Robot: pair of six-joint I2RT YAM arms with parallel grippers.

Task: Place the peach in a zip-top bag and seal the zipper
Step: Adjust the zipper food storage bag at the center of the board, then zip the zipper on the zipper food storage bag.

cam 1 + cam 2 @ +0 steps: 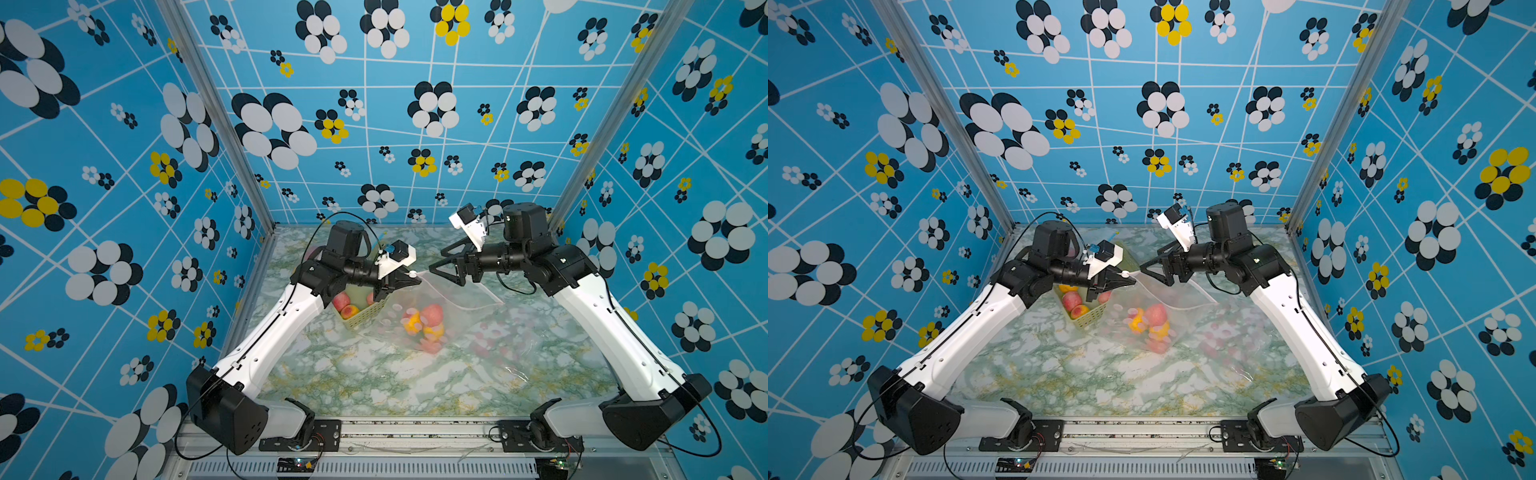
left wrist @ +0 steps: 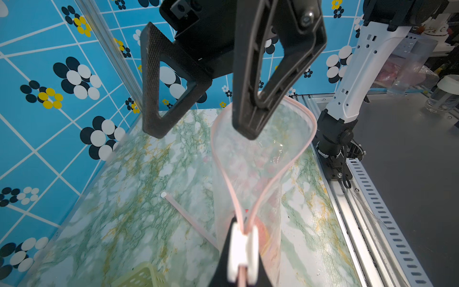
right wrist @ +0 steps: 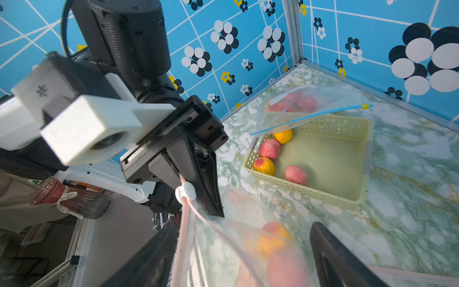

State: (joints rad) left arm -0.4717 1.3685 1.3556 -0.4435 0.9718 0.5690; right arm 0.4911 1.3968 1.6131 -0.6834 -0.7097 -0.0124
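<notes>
At the near edge runs the metal rail (image 1: 415,430) that carries both arm bases. Beyond it the marbled bench (image 1: 374,382) lies bare across its whole width, the widest open room here. Further in, toward the right arm, a spare clear bag (image 1: 498,345) lies flat on the bench.

Mid-bench sits the zip-top bag (image 1: 457,307), its mouth lifted and gaping. A red peach (image 1: 432,314) lies inside it among other orange and red fruit.

The left hand (image 1: 415,279) is clenched on the white slider (image 2: 242,248) at one end of the bag's pink zipper track. The right hand (image 1: 436,262) faces it closely, fingers spread wide. One finger (image 2: 248,111) crosses the bag's rim in the left wrist view; whether it touches, I cannot tell.

Under the left arm stands a yellow basket (image 3: 310,192) with more peaches, and a blue-zippered bag (image 3: 310,104) lies over its far end. Blue flowered walls (image 1: 374,124) close the bench on three sides.
</notes>
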